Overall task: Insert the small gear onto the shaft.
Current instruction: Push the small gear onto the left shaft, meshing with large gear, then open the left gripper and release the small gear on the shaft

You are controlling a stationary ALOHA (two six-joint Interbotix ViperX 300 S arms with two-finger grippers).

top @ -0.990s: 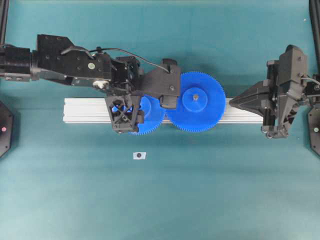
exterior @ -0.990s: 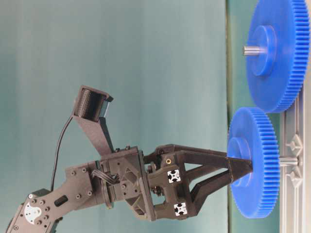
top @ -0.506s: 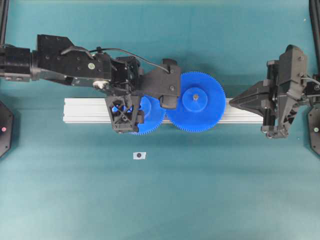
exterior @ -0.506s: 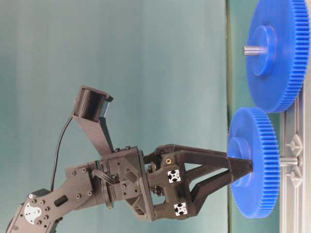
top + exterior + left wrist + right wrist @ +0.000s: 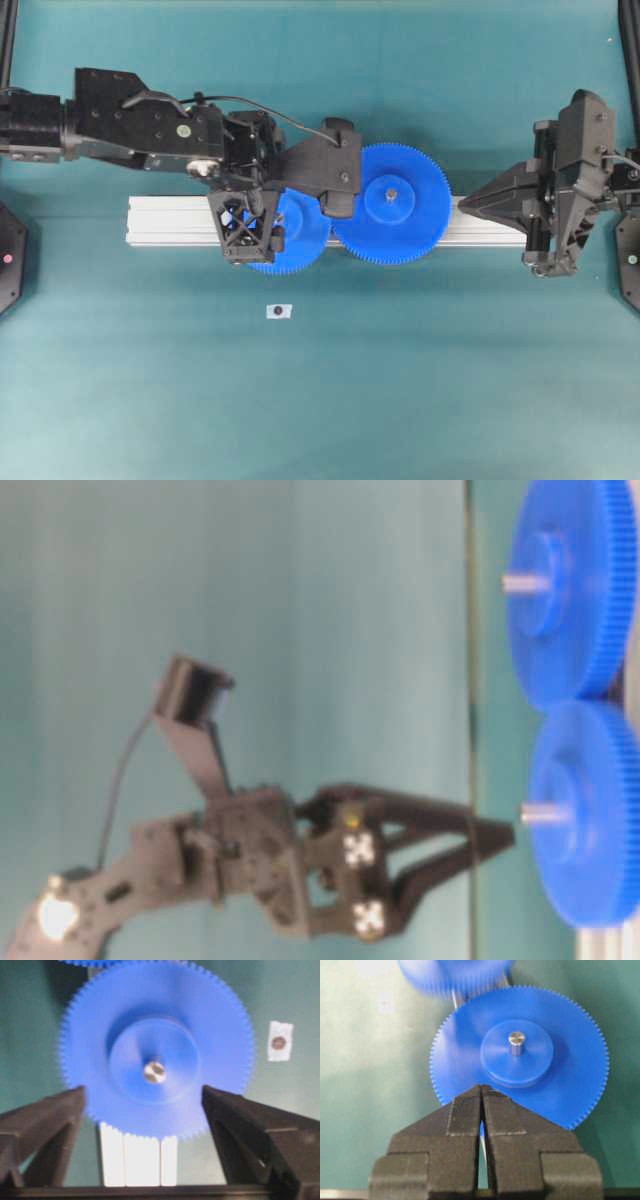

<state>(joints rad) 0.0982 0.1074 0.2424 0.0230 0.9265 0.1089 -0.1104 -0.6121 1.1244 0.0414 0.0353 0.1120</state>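
From overhead, my left pincer point(image 5: 262, 232) hangs over the small gear point(image 5: 300, 235), which lies on the pale rail point(image 5: 170, 222) at nine o'clock of the large gear point(image 5: 392, 203), their toothed rims touching. My right pincer point(image 5: 466, 205) rests at three o'clock of the large gear, near its rim. A small white tag point(image 5: 279, 311) lies alone on the counter point(image 5: 400, 390) at six o'clock of the small gear. From table level the picture is blurred: my left pincer point(image 5: 500, 835) stands spread, its tips just clear of the small gear point(image 5: 585, 815), and the shaft point(image 5: 545, 814) pokes out through the hub. From my left wrist, the small gear point(image 5: 157, 1050) sits between my two spread fingers point(image 5: 45, 1125), neither touching it, with the shaft point(image 5: 154, 1071) shining in its hub. From my right wrist, the fingers point(image 5: 465, 1110) are pressed together, holding nothing, pointing at the large gear point(image 5: 520, 1055).
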